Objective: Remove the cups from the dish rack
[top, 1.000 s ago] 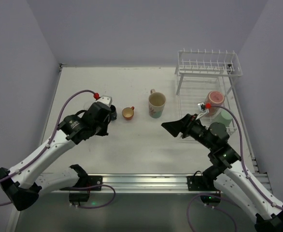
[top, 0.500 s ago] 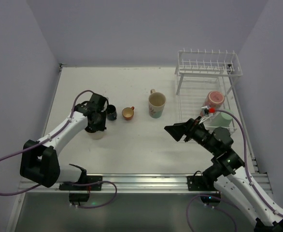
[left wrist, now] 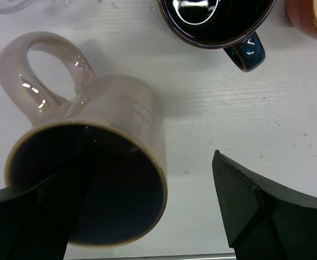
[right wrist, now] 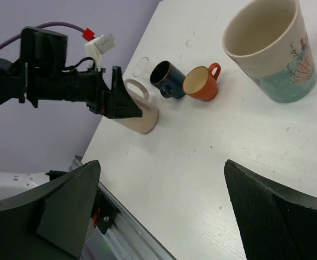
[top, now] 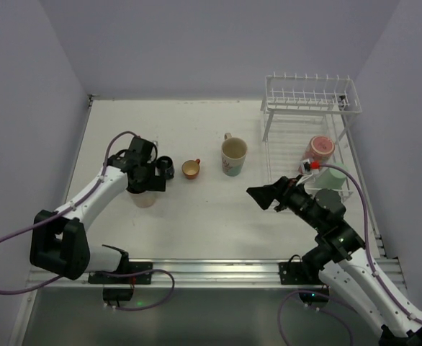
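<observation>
The left fingers are spread wide and empty, with the pink mug upright on the table and only its wall between them, its handle pointing ahead of them. The right fingers gape empty too, aimed away from the rack, whose red-pink mug and green mug lie behind them beside the wrist. That arm is much the nearer, and I judge it must turn round to reach them.
</observation>
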You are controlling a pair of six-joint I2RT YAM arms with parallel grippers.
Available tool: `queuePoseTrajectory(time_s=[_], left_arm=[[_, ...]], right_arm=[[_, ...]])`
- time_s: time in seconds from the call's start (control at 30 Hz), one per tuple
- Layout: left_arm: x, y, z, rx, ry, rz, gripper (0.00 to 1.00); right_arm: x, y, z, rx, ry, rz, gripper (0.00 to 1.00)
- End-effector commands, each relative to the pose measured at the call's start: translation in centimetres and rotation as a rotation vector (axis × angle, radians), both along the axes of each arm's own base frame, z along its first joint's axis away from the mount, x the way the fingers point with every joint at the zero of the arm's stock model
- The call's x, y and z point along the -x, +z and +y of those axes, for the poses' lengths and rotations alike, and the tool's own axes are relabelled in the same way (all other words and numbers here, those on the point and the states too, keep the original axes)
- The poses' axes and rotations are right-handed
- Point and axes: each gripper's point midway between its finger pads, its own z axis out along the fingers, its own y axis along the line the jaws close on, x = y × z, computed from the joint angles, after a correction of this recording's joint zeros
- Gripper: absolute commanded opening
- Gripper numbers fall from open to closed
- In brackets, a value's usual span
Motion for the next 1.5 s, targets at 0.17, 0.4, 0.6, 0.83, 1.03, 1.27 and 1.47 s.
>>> queuePoseTrajectory(time_s=[0.17, 0.4, 0.6, 0.83, 1.03, 1.27, 1.47], left_arm=[[-3.5, 15.2, -2.7, 0.225, -0.057, -0.464, 1.00], [0.6, 26.6, -7.2, 0.565, -0.311, -0.874, 1.00], [5.7, 24.3, -9.7, 0.737, -0.527, -0.906, 1.00], [10.2, 22.3, -12.0, 0.723, -0.719, -0.932, 1.00], [10.0, 20.6, -11.5, 0.649, -0.672, -0.911, 1.00], [10.7, 20.5, -11.9, 0.654, -0.686, -0.914, 1.00], [10.8, 20.5, -11.9, 0.655, -0.689, -0.913, 1.00]], right_arm=[[-2.0, 2.0, -4.5, 0.146, -0.248, -0.045, 0.98], [-4.6, 3.5, -12.4, 0.428, -0.646, 0.007, 0.99], [-5.6, 3.8, -19.7, 0.670, -0.996, 0.070, 0.99], [-7.1, 0.6, -25.7, 0.783, -1.129, 0.270, 0.99], [-9.4, -3.2, -26.3, 0.788, -1.073, 0.413, 0.99], [-11.0, -5.3, -27.8, 0.741, -1.071, 0.465, 0.96], [-11.9, -7.2, -27.7, 0.729, -1.048, 0.499, 0.82]])
